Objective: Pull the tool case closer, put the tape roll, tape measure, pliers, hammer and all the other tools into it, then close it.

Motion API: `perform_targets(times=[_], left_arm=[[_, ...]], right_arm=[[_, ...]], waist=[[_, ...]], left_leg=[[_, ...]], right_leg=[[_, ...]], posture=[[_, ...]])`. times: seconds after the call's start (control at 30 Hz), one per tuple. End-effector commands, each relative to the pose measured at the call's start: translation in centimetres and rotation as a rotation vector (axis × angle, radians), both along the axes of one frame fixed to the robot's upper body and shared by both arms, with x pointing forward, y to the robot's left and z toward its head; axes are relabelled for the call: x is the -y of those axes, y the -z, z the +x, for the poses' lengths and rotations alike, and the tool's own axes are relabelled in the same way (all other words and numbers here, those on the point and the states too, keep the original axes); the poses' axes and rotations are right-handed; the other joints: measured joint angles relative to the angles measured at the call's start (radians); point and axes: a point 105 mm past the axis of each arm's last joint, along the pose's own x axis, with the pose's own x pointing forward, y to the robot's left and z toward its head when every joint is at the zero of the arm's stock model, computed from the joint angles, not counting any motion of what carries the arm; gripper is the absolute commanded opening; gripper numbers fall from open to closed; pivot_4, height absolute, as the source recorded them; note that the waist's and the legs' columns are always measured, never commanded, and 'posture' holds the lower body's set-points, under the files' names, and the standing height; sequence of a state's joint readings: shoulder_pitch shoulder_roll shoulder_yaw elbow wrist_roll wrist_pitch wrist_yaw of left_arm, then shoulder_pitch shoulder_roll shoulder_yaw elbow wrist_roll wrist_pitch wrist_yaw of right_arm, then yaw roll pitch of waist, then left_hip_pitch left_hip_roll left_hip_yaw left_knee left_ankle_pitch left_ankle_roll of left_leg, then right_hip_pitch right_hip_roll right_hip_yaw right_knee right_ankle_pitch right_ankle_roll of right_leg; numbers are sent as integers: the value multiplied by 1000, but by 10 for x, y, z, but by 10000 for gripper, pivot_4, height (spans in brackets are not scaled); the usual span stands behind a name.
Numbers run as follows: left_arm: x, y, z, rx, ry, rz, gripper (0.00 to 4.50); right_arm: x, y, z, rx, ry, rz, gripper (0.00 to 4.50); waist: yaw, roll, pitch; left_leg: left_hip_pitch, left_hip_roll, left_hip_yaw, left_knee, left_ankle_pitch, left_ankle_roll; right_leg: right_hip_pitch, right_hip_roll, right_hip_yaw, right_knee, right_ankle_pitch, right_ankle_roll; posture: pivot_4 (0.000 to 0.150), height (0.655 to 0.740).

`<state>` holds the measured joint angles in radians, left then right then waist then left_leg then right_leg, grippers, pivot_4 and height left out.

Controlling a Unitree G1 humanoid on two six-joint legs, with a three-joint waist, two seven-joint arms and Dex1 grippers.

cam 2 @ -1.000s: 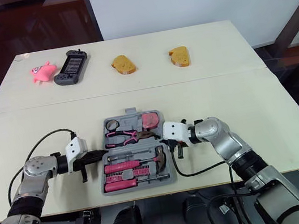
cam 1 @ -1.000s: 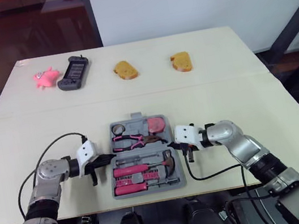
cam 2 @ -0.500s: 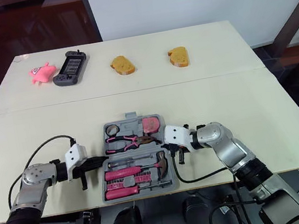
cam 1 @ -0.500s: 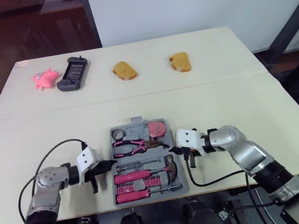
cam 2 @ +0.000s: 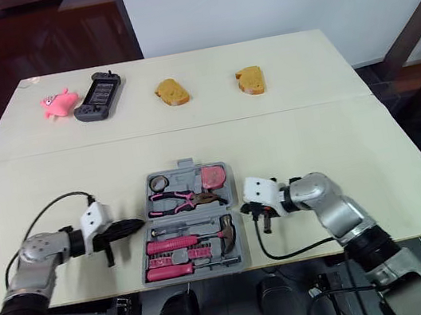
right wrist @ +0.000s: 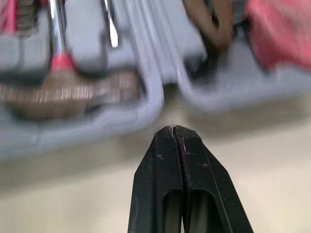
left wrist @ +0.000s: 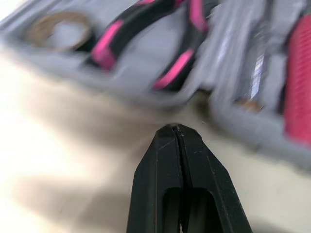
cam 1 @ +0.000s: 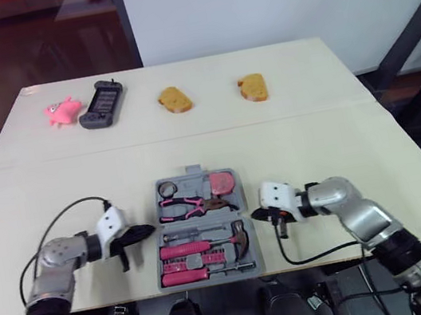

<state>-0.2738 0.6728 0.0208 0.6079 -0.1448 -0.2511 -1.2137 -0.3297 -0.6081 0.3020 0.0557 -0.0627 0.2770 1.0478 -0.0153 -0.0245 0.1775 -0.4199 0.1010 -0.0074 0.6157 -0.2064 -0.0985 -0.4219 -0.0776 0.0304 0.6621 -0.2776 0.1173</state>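
Grey plastic tool case (cam 1: pixel 203 222) lies open and flat at the near edge of the table (cam 1: pixel 336 136), right btwn the two arms. The left gripper (cam 1: pixel 150 231) sits just off its left wall, fingers pressed together w/ nothing held. The right gripper (cam 1: pixel 255 215) mirrors it just off the right wall, also closed and empty. Both tips aim inward at approx the hinge line. Each wrist view shows a strip of bare table ahead of the tip, so neither looks to be touching the case.

The near half carries the hammer (cam 1: pixel 213 243) plus a pink-handled driver. The far half carries the pliers (cam 1: pixel 188 204), tape roll (cam 1: pixel 168 188) and tape measure (cam 1: pixel 220 180), w/ a handle tab on its far rim. All the tools look seated, so closing is prob. what's left.

Key relation: the hinge runs left-right, i.e. along the line joining the grippers, and the far half lies beyond both, about equally near each. Folding it would mean reaching past the hinge to the far rim and swinging that half toward the robot.

Well beyond, along the far edge, lie a pink toy (cam 1: pixel 63 110), a black handheld (cam 1: pixel 102 103) and two bread pieces (cam 1: pixel 175 99), none of them task items.
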Motion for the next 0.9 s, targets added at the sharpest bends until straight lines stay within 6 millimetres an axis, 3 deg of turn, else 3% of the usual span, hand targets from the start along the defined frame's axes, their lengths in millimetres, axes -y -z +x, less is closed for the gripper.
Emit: perform_targets(times=[0.03,0.17,0.33,0.37,0.5,0.63,0.9], left_arm=[[-20,-18,-5,37,-80,-61,8],[11,-46,-41,7,47,-256,0],[47,-52,-66,-65,147,-315,0],[54,-49,-69,-74,162,-312,0],[81,-31,-76,-106,199,-281,0],[94,-11,-80,-144,207,-216,0],[96,15,-80,-203,155,-150,0]], right_arm=[[19,-19,7,15,58,36,2759],[24,-46,16,-27,148,196,16592],[12,-58,19,-183,244,369,42815],[10,-61,22,-219,279,413,44787],[2,-58,29,-360,412,509,44787],[0,-62,44,-501,584,668,44787],[-14,-47,52,-631,657,701,44787]], waist=[[1,0,0],[0,0,0],[6,0,1],[6,0,0],[2,1,1],[2,1,1],[2,1,0]], left_leg=[[0,0,0,0,0,0],[-2,0,0,0,0,0],[0,0,0,0,0,0],[0,0,0,0,0,0],[0,0,0,1,0,0],[0,0,0,0,0,0],[-1,0,0,0,0,0]], right_leg=[[0,0,0,0,0,0],[0,0,1,-1,0,0],[0,0,0,1,0,-1],[1,0,0,0,0,-1],[1,0,1,-1,0,0],[0,0,1,0,0,-1],[-1,0,1,0,0,0]], posture=[[1500,7207],[1500,7207],[1500,7207],[1500,7207],[1500,7207],[1500,7207],[1500,7207]])
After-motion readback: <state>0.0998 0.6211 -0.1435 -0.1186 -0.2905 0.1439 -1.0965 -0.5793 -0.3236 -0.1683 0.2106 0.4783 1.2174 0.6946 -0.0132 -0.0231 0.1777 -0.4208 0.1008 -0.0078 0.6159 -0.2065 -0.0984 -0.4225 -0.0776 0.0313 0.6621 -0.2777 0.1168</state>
